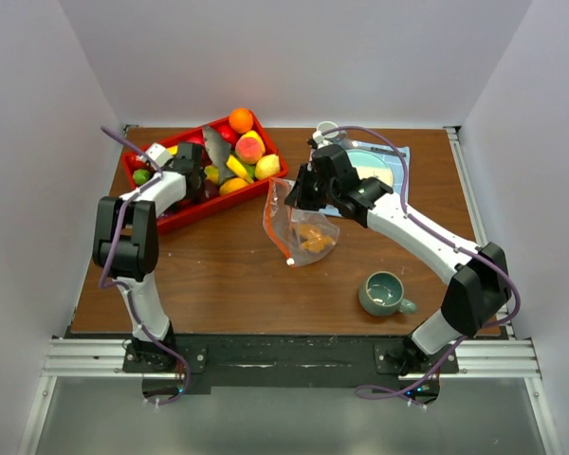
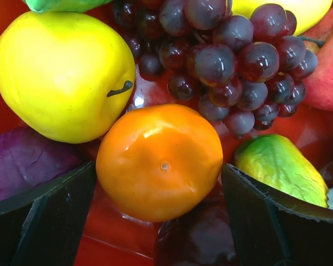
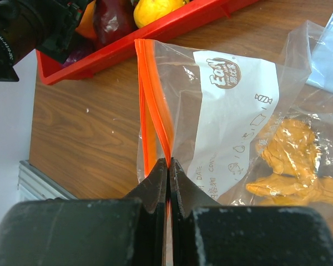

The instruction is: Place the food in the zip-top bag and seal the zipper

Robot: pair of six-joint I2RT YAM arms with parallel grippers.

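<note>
Right end effector (image 3: 167, 162) pinches the zipper (image 3: 148, 111) (left end effector (image 2: 158, 172) gapes).

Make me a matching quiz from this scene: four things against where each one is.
1 orange
2 bag
3 mug
4 grapes

A pinched in the shut right end effector
B standing alone on the table
C between the fingers of the open left end effector
D in the tray, beyond the orange

Pairs: 1-C, 2-A, 3-B, 4-D
</note>
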